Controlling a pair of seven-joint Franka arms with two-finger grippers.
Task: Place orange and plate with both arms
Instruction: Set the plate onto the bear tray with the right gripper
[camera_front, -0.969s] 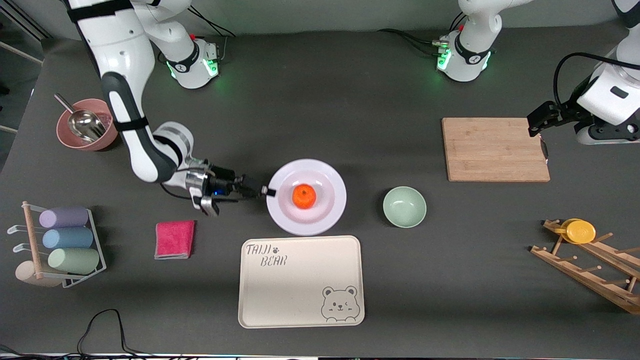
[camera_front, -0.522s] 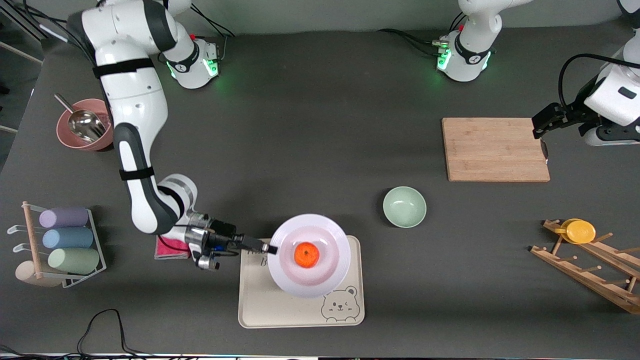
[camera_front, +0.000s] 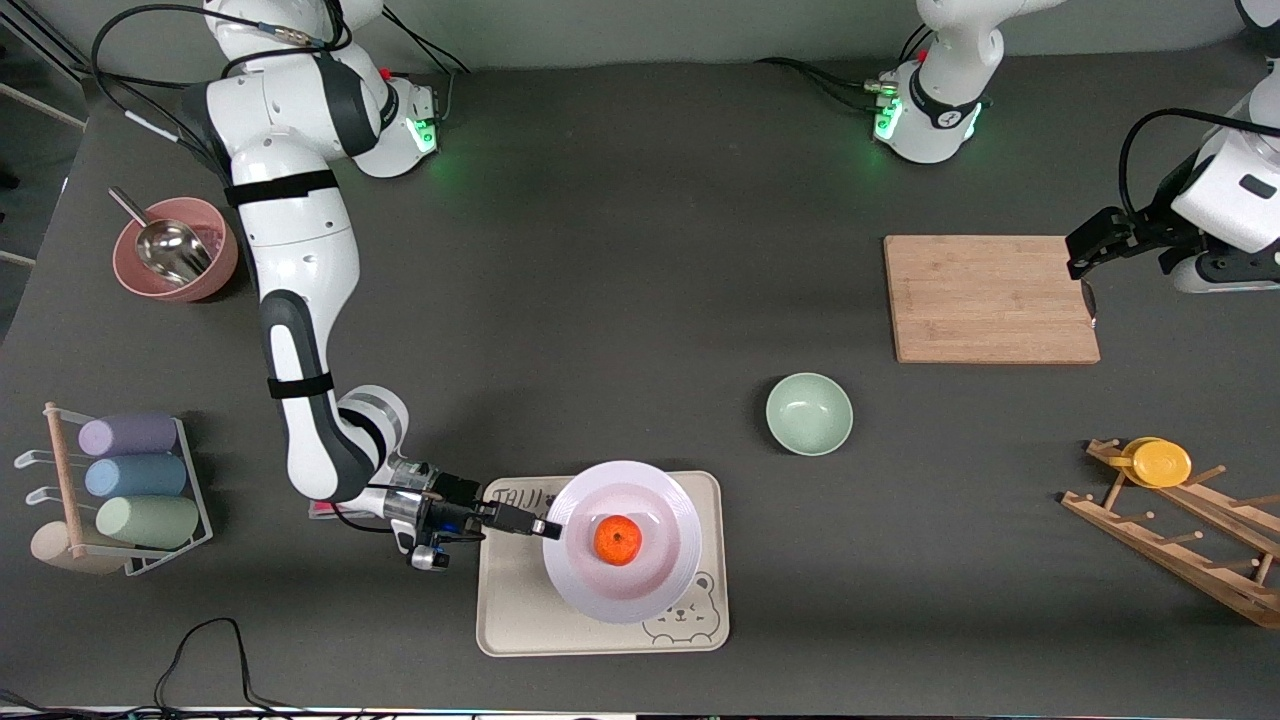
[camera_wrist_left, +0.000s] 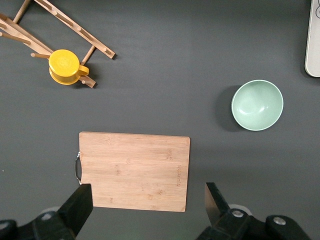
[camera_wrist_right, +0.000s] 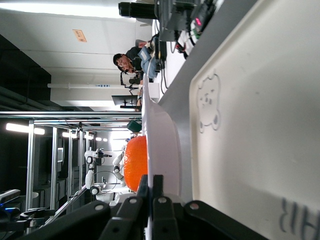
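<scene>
Over the tray (camera_front: 520, 620), plate (camera_front: 660, 590) with orange (camera_front: 618, 540), rim pinched in right gripper (camera_front: 545, 526).

Orange (camera_front: 617, 540) on plate (camera_front: 660, 580) (over tray (camera_front: 520, 620)).

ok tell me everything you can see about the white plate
The round, shallow white plate, glossy with a faint lilac tint and a wide rim, is carried level above the rectangular cream tray with a bear drawing; the right wrist view shows a gap beneath it. The right hand pinches its rim, fingers shut. A small bright-orange fruit sits in its centre.
</scene>
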